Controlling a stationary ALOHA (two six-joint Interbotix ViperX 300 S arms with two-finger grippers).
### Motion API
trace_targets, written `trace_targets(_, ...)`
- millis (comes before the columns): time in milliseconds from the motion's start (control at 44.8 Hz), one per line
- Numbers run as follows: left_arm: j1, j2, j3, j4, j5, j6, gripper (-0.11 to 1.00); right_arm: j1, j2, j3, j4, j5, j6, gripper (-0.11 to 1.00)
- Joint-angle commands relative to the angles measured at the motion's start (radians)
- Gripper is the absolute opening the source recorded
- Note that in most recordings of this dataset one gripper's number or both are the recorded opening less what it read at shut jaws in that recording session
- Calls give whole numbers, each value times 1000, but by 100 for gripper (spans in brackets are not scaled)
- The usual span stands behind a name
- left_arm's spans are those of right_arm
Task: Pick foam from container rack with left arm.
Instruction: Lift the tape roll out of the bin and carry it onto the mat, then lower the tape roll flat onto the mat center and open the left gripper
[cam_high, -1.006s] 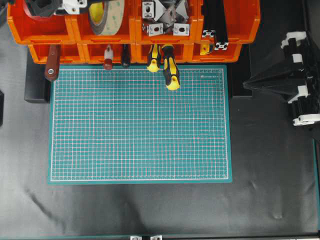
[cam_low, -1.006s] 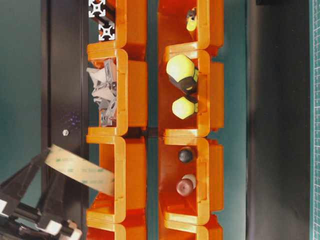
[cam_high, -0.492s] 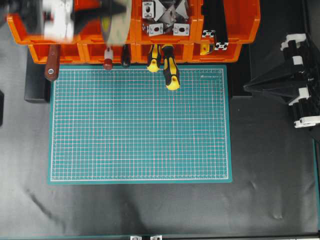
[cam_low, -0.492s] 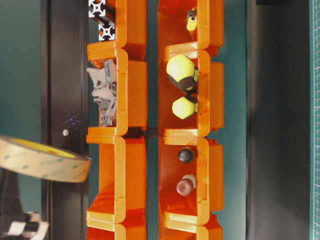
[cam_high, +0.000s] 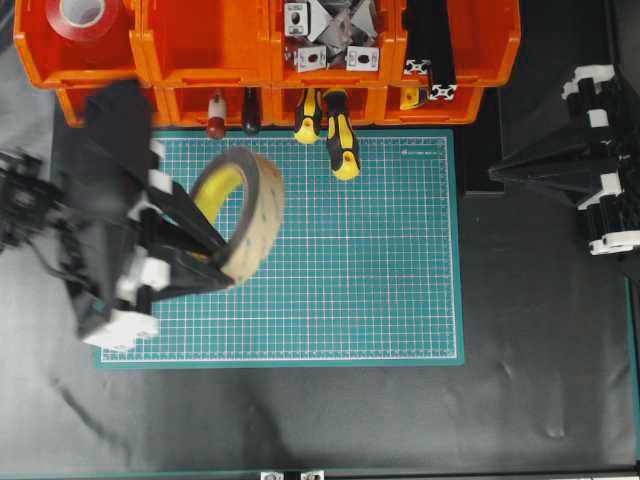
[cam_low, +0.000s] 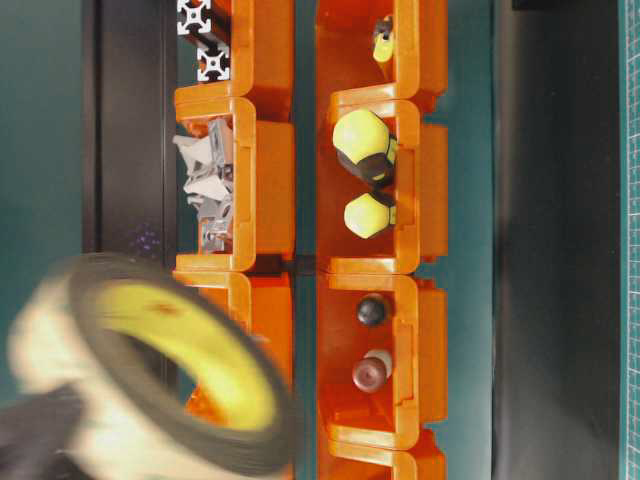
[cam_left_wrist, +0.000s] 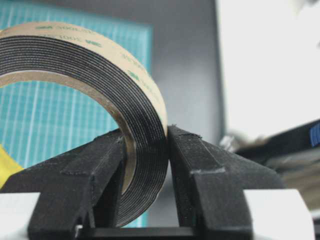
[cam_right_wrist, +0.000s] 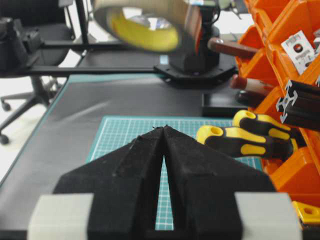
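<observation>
The left claw (cam_high: 215, 262) pinched the foam (cam_high: 243, 222) across its width, one finger (cam_left_wrist: 75, 185) inside the ring against the yellow core and the other on the outer cream band, the roll standing on edge beyond the fingertips. Claw and roll hung over the green cutting mat (cam_high: 380, 290), clear of the container rack (cam_high: 250, 50), which lay ahead of the claw with a red tape roll (cam_high: 83, 14) in its end bin. The right claw (cam_high: 500, 172) sat well apart, its fingers pressed together, beside the mat high above the tabletop (cam_high: 540, 330).
</observation>
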Motion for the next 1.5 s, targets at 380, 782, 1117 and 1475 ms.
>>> trace_targets(380, -25, 295, -104, 5, 183, 141, 26, 2, 2, -18, 14, -23, 0, 0)
trace_targets(782, -21, 325, -106, 5, 212, 163, 26, 2, 2, -18, 14, -23, 0, 0)
trace_targets(1117, -6, 325, -110, 5, 192, 176, 26, 2, 2, -18, 14, -21, 0, 0)
trace_targets(1475, -5, 322, -98, 5, 198, 233, 91, 2, 2, -18, 14, -21, 0, 0)
